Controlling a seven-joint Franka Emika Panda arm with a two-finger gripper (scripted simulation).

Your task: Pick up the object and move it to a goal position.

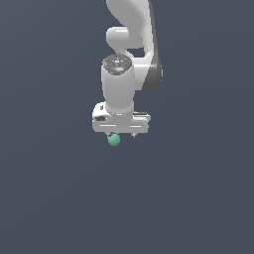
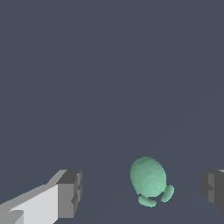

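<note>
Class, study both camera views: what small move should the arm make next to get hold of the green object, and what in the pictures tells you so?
Probably descend slightly before closing the gripper. In the wrist view the mint-green object sits beyond the two spread fingers, touching neither. In the exterior view it shows just under the gripper's bar, so a slight further descent first may help.

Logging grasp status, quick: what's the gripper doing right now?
Gripper: open, holding nothing; the green ball is still beyond its fingertips, touching neither.

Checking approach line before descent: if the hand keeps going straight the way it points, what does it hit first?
Probably the mint-green ball. In the wrist view it sits beyond the gap of the open hand, touching neither finger. Depth is unclear; nothing else shows in that line.
</note>
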